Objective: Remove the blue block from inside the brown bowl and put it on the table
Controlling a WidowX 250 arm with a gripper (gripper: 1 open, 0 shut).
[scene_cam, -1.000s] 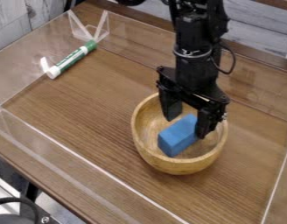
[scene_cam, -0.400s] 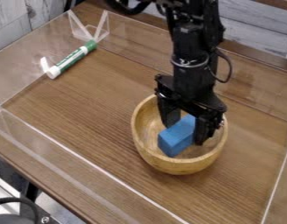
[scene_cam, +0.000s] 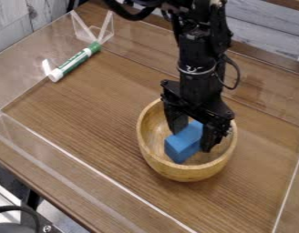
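The blue block (scene_cam: pixel 182 145) lies inside the brown bowl (scene_cam: pixel 153 153), which sits on the dark wood-grain table (scene_cam: pixel 79 109) right of centre. My black gripper (scene_cam: pixel 195 138) points straight down into the bowl, open. One finger stands left of the block and the other (scene_cam: pixel 217 133) on its right, so the block is between them. I cannot tell whether the fingers touch the block. The arm hides the bowl's far rim.
A white-and-green marker (scene_cam: pixel 70 62) lies at the far left near the back. Clear acrylic walls (scene_cam: pixel 36 45) run along the table's edges, and one crosses the near left corner.
The gripper has sunk slightly deeper into the bowl around the block. Its fingers stay open, and the block and bowl have not moved.
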